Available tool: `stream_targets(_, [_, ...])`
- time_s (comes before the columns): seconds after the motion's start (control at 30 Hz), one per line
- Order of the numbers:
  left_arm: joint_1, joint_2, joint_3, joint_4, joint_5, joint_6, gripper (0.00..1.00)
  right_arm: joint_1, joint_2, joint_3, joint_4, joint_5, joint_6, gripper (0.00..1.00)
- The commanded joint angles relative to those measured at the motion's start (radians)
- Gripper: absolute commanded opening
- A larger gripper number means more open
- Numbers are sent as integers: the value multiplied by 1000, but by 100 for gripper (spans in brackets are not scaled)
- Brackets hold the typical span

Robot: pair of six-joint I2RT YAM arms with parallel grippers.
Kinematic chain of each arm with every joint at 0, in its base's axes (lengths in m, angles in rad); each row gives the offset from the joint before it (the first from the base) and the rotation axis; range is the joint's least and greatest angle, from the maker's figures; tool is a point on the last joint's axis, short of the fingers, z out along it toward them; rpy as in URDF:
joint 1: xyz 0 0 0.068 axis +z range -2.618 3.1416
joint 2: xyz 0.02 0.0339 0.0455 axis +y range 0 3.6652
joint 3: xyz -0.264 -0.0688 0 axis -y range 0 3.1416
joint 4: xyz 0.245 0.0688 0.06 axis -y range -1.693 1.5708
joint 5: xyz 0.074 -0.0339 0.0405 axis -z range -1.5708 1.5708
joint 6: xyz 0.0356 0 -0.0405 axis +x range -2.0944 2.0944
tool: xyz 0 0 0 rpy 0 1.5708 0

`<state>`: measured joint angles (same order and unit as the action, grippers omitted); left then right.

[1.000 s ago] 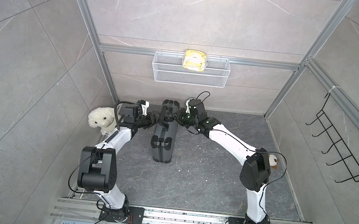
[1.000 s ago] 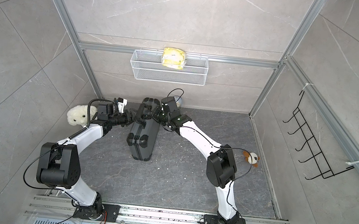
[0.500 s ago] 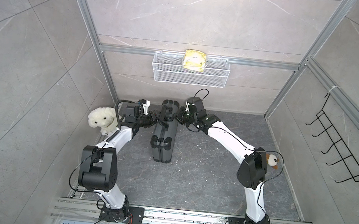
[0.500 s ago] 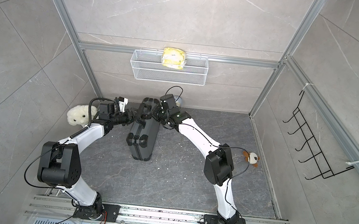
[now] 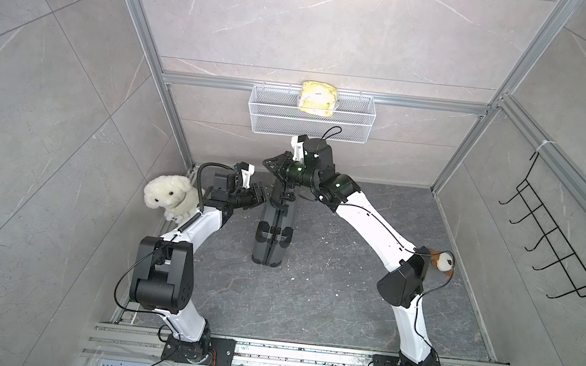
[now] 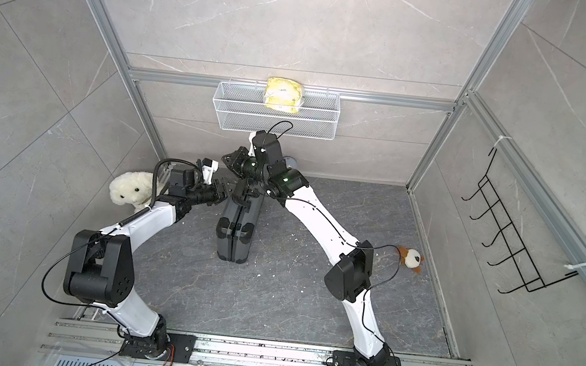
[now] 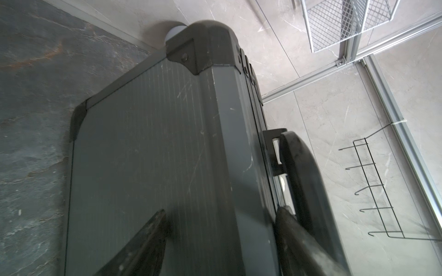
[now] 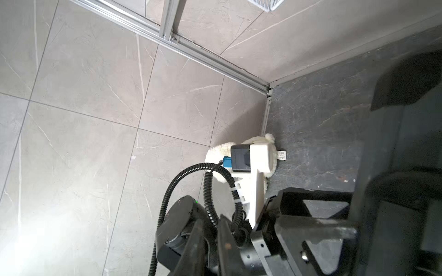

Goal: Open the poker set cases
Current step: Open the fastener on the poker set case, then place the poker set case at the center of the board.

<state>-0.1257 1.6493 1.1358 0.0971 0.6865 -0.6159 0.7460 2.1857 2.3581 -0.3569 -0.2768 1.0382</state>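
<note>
A: Grey-tiled booth, dark stone counter (image 5: 308, 304). Where is the case (image 5: 272, 241)?
B: Mid-rear of the counter, standing on edge, handle (image 7: 301, 172) up, closed. It reads the same in both top views.
A: And the left tool (image 5: 262, 192)?
B: At the case's upper left side. In the wrist view one finger (image 7: 143, 239) lies flat on the ribbed side. The other sits on the top edge just beside the handle. The tool is still part open around that half of the case.
A: And the right tool (image 5: 271, 162)?
B: It hangs over the case's far end, clear of it. Its fingers (image 8: 198, 239) are a crack apart with nothing between them.
A: Other items?
B: A plush dog (image 5: 167, 198) in the left rear corner, a small plush (image 5: 443, 261) by the right wall, and a basket (image 5: 309, 119) on the back wall.
</note>
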Motion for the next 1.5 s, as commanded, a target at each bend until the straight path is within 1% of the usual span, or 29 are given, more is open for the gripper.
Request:
stream_targets(0.0, [7, 80, -74, -335, -34, 60, 71, -7, -50, -50, -141, 105, -133, 41])
stream_targets(0.03, [15, 85, -74, -340, -31, 60, 71, -12, -99, -97, -200, 179, -183, 52])
stream_targets(0.07, [21, 92, -70, -346, -30, 61, 71, -24, -159, -180, -220, 248, -211, 59])
stream_targets(0.1, [25, 100, -67, -350, -30, 62, 71, -43, -222, -284, -205, 276, -228, 63])
stream_targets(0.13, [30, 110, -63, -352, -26, 63, 70, -70, -299, -437, -149, 303, -225, 72])
stream_targets(0.17, [31, 122, -57, -353, -26, 62, 70, -104, -371, -613, -45, 279, -211, 78])
stream_targets(0.2, [31, 132, -49, -360, -27, 64, 70, -136, -421, -743, 40, 248, -184, 82])
stream_targets(0.23, [31, 142, -42, -361, -26, 65, 70, -157, -452, -859, 143, 193, -160, 84])
stream_targets(0.27, [31, 150, -38, -357, -21, 61, 69, -168, -464, -929, 203, 148, -146, 84])
stream_targets(0.33, [31, 150, -38, -338, -13, 45, 68, -147, -494, -975, 246, 149, -179, 86])
stream_targets(0.37, [31, 145, -41, -329, -11, 39, 68, -135, -506, -978, 244, 159, -202, 86])
stream_targets(0.43, [31, 130, -46, -324, -10, 32, 68, -134, -502, -953, 224, 132, -212, 85])
stream_targets(0.5, [31, 122, -48, -321, -14, 29, 68, -147, -489, -957, 260, 71, -193, 81])
stream_targets(0.6, [31, 122, -48, -318, -11, 22, 68, -176, -458, -1003, 371, -17, -110, 81])
stream_targets(0.67, [31, 120, -51, -319, -9, 21, 68, -184, -434, -1007, 358, -15, -82, 80])
stream_targets(0.73, [31, 118, -51, -330, -11, 28, 68, -182, -430, -1007, 347, -8, -102, 78])
stream_targets(0.83, [31, 116, -48, -341, -13, 38, 68, -182, -458, -1045, 412, -5, -98, 75])
stream_targets(0.93, [31, 115, -52, -336, -13, 37, 68, -179, -452, -963, 348, -36, -124, 67])
stream_targets(1.03, [31, 116, -54, -328, -12, 34, 68, -151, -406, -812, 247, -68, -163, 55])
stream_targets(1.1, [31, 116, -54, -327, -11, 33, 68, -125, -360, -708, 182, -82, -180, 54])
stream_targets(1.23, [31, 112, -51, -329, -9, 34, 68, -94, -250, -503, 80, -108, -184, 55])
stream_targets(1.47, [31, 108, -50, -332, -10, 35, 68, -59, -24, -103, -196, -156, -200, 54])
